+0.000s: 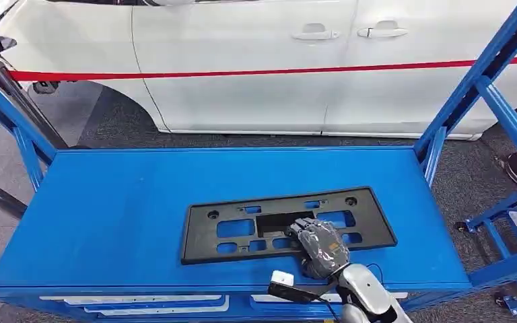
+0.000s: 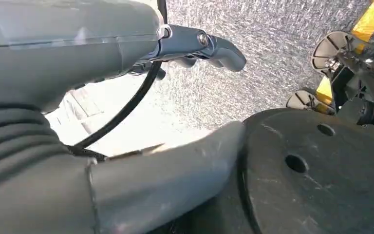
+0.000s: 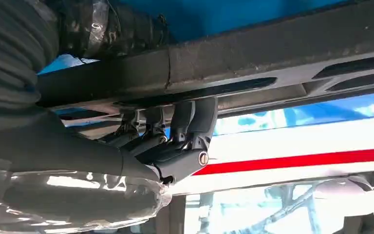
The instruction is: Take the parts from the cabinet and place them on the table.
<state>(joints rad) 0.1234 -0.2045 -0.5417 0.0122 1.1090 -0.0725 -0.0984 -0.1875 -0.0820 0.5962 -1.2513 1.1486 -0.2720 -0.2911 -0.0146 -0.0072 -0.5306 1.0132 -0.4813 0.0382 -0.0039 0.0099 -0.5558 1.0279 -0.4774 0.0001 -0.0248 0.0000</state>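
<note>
So, going left to right. The left hand (image 2: 195,48) is hanging down by the floor, nowhere near the action; in its wrist view the fingers (image 2: 224,51) look loosely apart with nothing in them, grey carpet behind them and some dark robot bits I'll skip.

Middle of the head view: the blue surface (image 1: 108,215) with the plate (image 1: 229,229) held tilted above it. It's a black plastic frame with cutouts, looks like a licence-plate holder. It sits a bit right of centre, close to the near edge, and most of it stretches off to the left of the fingers.

Right hand (image 1: 322,247) is on the near edge of that plate, towards its right half. From its wrist view the fingers (image 3: 195,122) are curled up around the plate's edge, with the thumb on the other face, so I'd call that clamped on the plate. Hand is wrapped in clear film, by the way.

Behind it all there's a white car (image 1: 256,67) with a red stripe.

Progress, as a guess: the part's still in the hand, so the carrying isn't done. What's left for this one is setting it down, letting go and pulling the hand clear. Can't see the cabinet, so no idea if more parts are waiting.
</note>
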